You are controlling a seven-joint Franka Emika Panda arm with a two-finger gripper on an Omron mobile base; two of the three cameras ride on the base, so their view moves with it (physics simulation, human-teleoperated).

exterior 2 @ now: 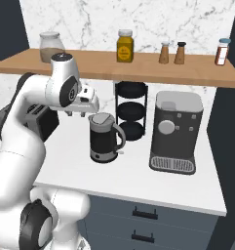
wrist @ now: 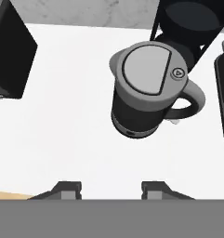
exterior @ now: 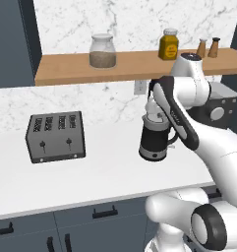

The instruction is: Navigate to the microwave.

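From the left base view, the gripper (exterior: 154, 109) hangs folded in above a white counter (exterior: 100, 172), with a black electric kettle (exterior: 154, 140) directly under it; a dark four-slot toaster (exterior: 56, 137) stands well off to its left, and a wooden shelf (exterior: 130, 66) runs above it carrying a glass jar (exterior: 102, 50), a yellow jar (exterior: 169, 44) and two shakers (exterior: 208, 47). From the right base view, the gripper (exterior 2: 82, 108) sits just beside and above the kettle's (exterior 2: 104, 137) lid; beyond the kettle to the gripper's right stand a black tiered rack (exterior 2: 131, 110) and then a dark coffee machine (exterior 2: 176, 132), with a blue-topped bottle (exterior 2: 223, 51) at the far end of the shelf. In the hand view, the two finger tips (wrist: 67, 188) stand well spread with nothing between them, looking straight down on the kettle (wrist: 146, 93), the rack's corner ahead of it and the toaster's edge to one side. The microwave is not on this stretch of counter, so the base probably has driving left to do. As a judgement, a microwave is a heavy, rigid box with a breakable glass door; this task calls for reaching it, not lifting it, and the door handle would be the only sensible hold.
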